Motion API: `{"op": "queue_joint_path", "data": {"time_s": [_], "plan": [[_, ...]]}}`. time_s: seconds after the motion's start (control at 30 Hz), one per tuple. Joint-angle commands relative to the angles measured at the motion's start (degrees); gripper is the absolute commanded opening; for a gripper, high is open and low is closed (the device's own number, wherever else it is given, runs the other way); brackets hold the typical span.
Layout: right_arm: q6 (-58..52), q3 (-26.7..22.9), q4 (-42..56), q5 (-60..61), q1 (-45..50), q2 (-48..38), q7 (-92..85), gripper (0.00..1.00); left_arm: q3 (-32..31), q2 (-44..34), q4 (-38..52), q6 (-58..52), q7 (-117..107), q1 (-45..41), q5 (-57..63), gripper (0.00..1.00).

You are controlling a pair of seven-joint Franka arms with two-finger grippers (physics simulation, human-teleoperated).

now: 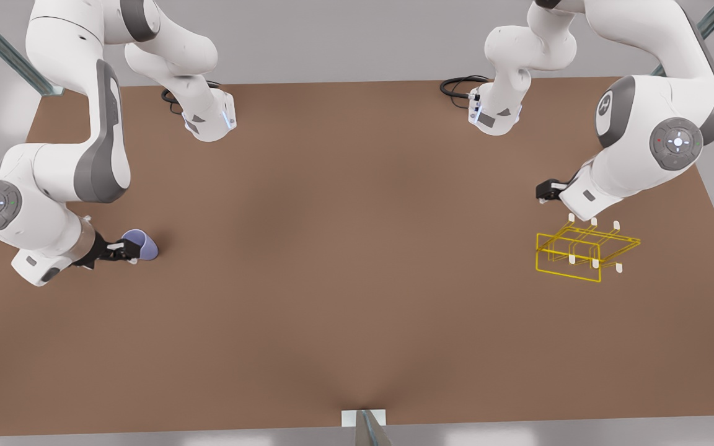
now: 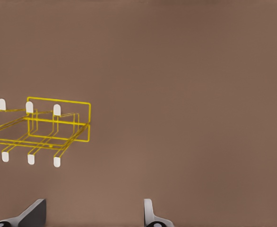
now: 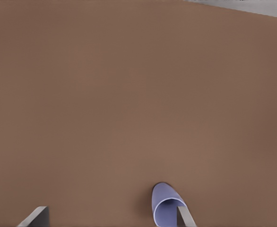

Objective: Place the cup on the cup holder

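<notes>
Near the table's (image 1: pixel 357 347) edge on the front view's left, I find the cup (image 1: pixel 140 243) standing upright, mouth up. That gripper's jaws stand wide, one finger (image 3: pixel 186 216) at the cup's rim, nothing clamped. The cup holder (image 1: pixel 580 251) sits well apart, near the opposite edge, with the left gripper (image 1: pixel 546 191) waiting just beside it; its jaws are likewise spread and empty. I judge the cup light, rigid and smooth, liable to tip or slip. A hold across the wall near the rim looks soundest. The holder's thin wire pegs will demand careful alignment.
</notes>
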Motion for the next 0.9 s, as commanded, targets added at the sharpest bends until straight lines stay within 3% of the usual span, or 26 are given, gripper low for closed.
{"op": "queue_joint_path", "data": {"time_s": [0.0,0.13,0.2,0.23,0.33,0.67,0.87], "plan": [[1.5,-0.01,-0.95,-0.03,-0.65,0.19,-2.2,1.0,0.06,-0.12,-0.05,0.25,-0.48,0.05,0.12,1.0],[3.35,0.07,-5.43,1.72,-1.18,-0.15,-2.11,1.0,0.15,0.58,-0.05,-0.18,-0.4,0.05,-0.06,1.0],[6.15,0.25,-13.41,1.64,-0.65,-4.45,-0.09,1.0,0.15,0.5,-0.57,-0.71,-0.31,0.05,0.03,1.0],[12.56,0.43,-22.11,1.64,-0.57,-9.46,0.08,1.0,0.15,0.41,-1.1,-0.54,-0.22,0.05,0.12,1.0],[13.46,1.48,-30.39,1.64,-0.04,-13.69,6.5,1.0,0.06,0.32,-1.72,-0.8,0.22,0.05,0.03,1.0],[17.33,1.04,-31.89,1.72,-4.17,-9.12,10.89,1.0,-0.11,-0.03,-1.63,-1.15,0.22,-0.04,-0.23,1.0],[24.27,1.04,-37.69,1.55,-5.84,-8.07,7.73,1.0,-0.11,0.05,-1.63,-1.15,0.22,-0.04,-0.14,1.0]]}}
